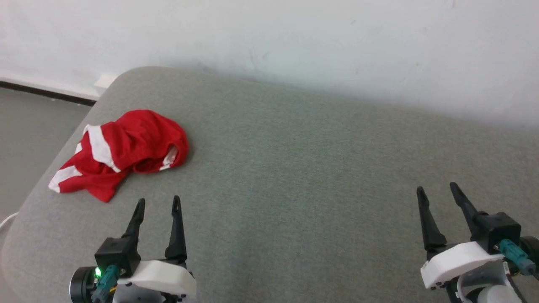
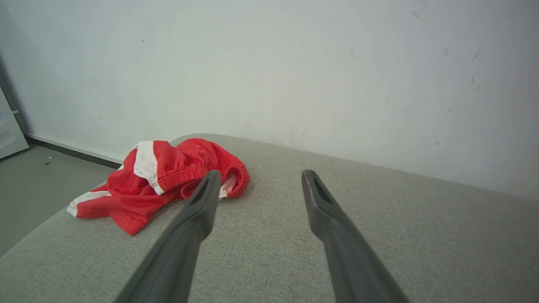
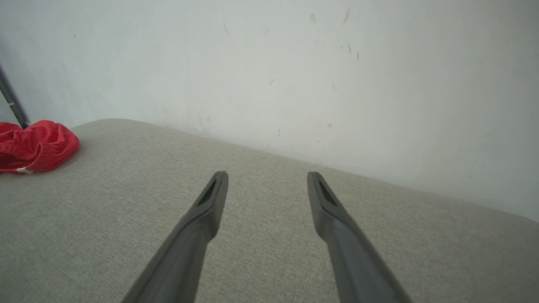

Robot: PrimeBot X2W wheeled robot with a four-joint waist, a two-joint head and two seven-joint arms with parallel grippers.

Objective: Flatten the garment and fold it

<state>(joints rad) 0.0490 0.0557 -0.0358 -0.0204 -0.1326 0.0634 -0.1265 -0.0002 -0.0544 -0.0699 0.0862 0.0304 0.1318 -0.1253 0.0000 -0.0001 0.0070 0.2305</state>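
Note:
The garment [image 1: 122, 151] is a pair of red shorts with white stripes, lying crumpled in a heap near the left end of the grey cushion. The left wrist view shows the garment [image 2: 164, 181] with its gathered waistband facing me. My left gripper [image 1: 158, 201] hovers just in front of the heap, open and holding nothing, fingers pointing toward it. Far to the right, my right gripper [image 1: 437, 188] is open and holds nothing. In the right wrist view the garment [image 3: 36, 145] sits at the far left edge, well away from the right gripper [image 3: 267, 176].
The grey fabric cushion [image 1: 303, 168] is wide, with a rounded left edge dropping to the floor [image 1: 29, 134]. A white wall [image 1: 294, 42] runs close behind it. A white cable [image 1: 6, 219] lies by the cushion's left edge.

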